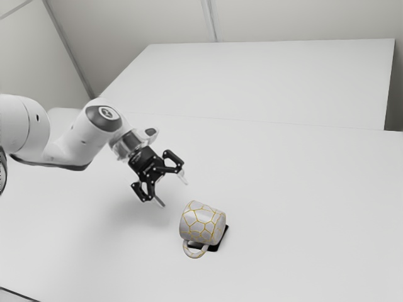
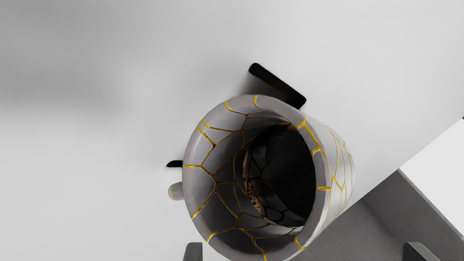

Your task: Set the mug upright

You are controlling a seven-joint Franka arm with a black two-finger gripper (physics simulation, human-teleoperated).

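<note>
Claw [image 1: 174, 193] hangs released near the gold-veined mug [image 1: 203, 223], which lies on its side.

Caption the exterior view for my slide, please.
Fingers open, a robot arm reaches toward a gold-veined mug lying on its side, partly hiding a flat black object.

Mug [image 1: 203, 221], just beyond our gripper [image 1: 173, 193]: ceramic by its look, smooth, glossy glaze, gold veining with a metallic shine. Flat piece [image 2: 278, 86] by the mug: black, smooth, matt. Tabletop [image 1: 289, 182] below our gripper: white, smooth, matt. Arm shell [image 1: 79, 139] behind it: white, smooth, slight sheen; we read plastic. Gripper body: black, satin, material uncertain to us.
</note>
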